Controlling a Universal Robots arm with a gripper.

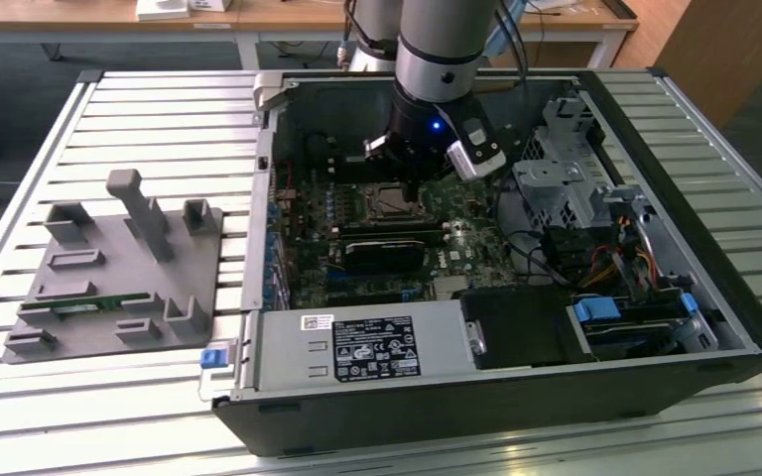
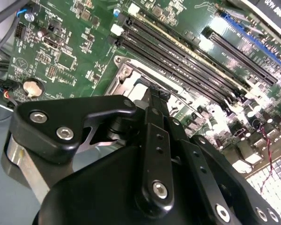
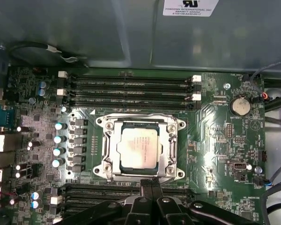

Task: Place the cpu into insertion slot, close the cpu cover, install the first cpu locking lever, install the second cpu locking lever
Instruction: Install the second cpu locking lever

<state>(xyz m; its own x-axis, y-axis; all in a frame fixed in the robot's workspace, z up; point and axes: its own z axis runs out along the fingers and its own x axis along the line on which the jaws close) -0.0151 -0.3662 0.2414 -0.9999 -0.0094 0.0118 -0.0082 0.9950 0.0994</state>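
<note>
Black two-fingered hand, fingers pressed together and empty, poised at the socket's six-o'clock edge. Dull silver square cpu seated in the silver-rimmed insertion slot; thin silver cpu cover apparently down. Placement judged done; levers' state unclear.

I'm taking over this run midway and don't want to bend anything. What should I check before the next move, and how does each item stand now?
1. Cpu lying flat and square inside its frame: ok.
2. Cover down around the cpu: ok.
3. Both levers latched: cannot tell.
4. Gripper shut, nothing held: ok.
5. Gripper at the cover's edge, away from the chip's top: ok.
6. Fingertips touching the cover: cannot tell.
</note>
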